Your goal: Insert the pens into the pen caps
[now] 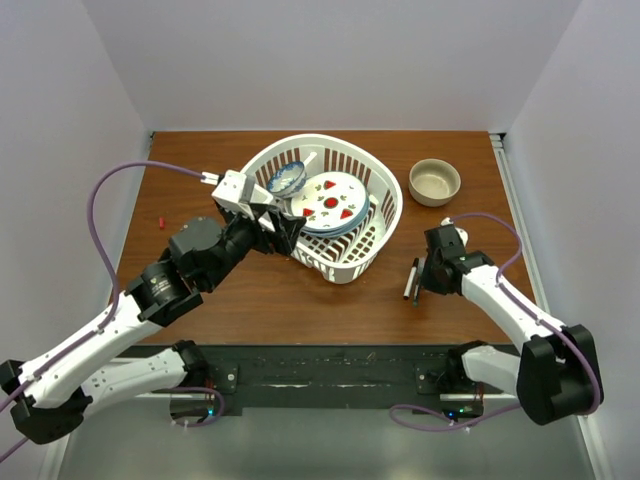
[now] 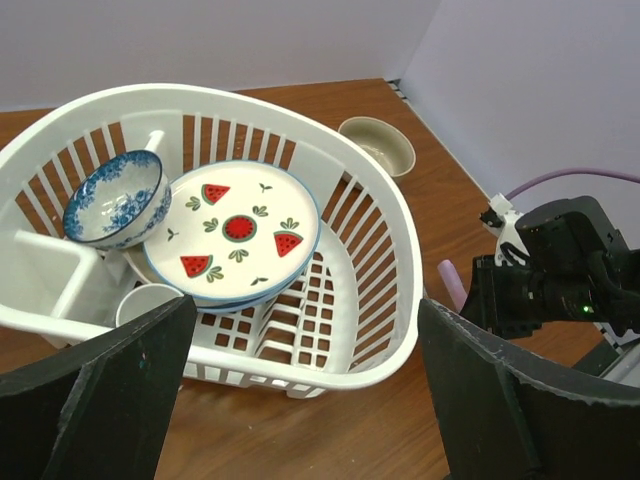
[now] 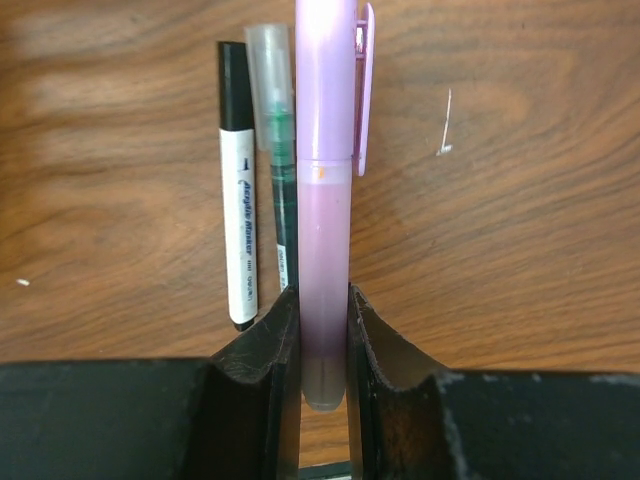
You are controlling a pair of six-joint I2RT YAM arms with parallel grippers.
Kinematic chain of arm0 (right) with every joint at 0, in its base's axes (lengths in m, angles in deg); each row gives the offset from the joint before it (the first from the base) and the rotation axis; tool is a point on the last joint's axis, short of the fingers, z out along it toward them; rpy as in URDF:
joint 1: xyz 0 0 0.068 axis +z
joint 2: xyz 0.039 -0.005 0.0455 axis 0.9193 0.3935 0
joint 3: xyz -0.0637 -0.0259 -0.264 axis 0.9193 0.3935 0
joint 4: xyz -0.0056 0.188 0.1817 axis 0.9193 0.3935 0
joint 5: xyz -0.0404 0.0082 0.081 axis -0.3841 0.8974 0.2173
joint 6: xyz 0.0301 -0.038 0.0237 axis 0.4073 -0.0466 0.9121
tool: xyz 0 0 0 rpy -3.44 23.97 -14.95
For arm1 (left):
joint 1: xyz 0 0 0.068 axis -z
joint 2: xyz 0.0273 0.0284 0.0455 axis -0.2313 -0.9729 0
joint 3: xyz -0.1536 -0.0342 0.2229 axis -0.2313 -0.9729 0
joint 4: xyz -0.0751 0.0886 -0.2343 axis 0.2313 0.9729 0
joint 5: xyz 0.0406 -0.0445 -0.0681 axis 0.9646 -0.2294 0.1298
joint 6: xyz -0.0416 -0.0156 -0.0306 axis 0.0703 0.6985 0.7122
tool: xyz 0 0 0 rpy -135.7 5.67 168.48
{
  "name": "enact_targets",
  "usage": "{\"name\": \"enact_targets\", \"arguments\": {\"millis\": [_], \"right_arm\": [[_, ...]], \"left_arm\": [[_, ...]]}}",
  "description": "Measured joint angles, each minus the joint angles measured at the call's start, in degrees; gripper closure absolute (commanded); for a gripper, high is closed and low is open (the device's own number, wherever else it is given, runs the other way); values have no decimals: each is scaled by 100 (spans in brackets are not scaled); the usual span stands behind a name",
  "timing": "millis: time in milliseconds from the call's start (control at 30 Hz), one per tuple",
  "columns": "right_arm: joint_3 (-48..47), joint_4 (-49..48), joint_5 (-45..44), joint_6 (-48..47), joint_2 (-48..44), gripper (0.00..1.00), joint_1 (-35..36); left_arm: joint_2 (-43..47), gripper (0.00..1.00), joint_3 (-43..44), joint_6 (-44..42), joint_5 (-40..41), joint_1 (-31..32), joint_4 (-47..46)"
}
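Overhead, we find the left gripper (image 1: 284, 228) right at the near-left wall of the white basket (image 1: 388, 190). The right gripper (image 1: 428, 285) sits low over the table (image 1: 300, 300) beside two pens (image 1: 411, 280), and a red cap (image 1: 161, 221) lies alone, well apart, near the table's left edge. The left arm passes near that cap, so a careless swing could flick it off. From the left wrist, we see its fingers (image 2: 100, 400) spread wide on nothing, with the basket rim filling the gap ahead. Closing or driving forward from here would catch the ribs and drag the basket along with its plate (image 2: 235, 230). From the right wrist, we see the fingers (image 3: 265, 350) pinching the lilac pen (image 3: 324, 250) near its tail, its lilac cap (image 3: 326, 80) apparently seated already. The white marker (image 3: 238, 230) and dark pen (image 3: 284, 220) lie just beside it, both seemingly capped. We judge the grip short: so much pen overhangs that any contact could pivot it, and setting it down could roll the neighbours.
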Motion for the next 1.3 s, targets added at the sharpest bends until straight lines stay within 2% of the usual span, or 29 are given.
{"name": "enact_targets", "arguments": {"millis": [400, 533, 700, 967, 1133, 1167, 1300], "right_arm": [[0, 177, -87, 479, 483, 77, -22], [-2, 219, -175, 557, 584, 69, -22], [-2, 216, -181, 564, 656, 65, -22], [-181, 356, -125, 492, 647, 55, -22], [-802, 638, -4, 291, 166, 48, -22], [-901, 673, 33, 247, 11, 43, -22], [-1161, 817, 282, 79, -675, 40, -22]], "left_arm": [[-229, 0, -31, 417, 435, -229, 293], [-361, 0, -17, 686, 597, -442, 487], [-632, 0, 96, 1056, 717, -914, 885], [-684, 1, 140, 1628, 809, -1982, 1335], [-855, 5, 155, 2083, 501, -3211, 1585], [-907, 5, 144, 2212, 422, -3506, 1637], [-1091, 8, 44, 2557, 645, -4334, 1908]]}}
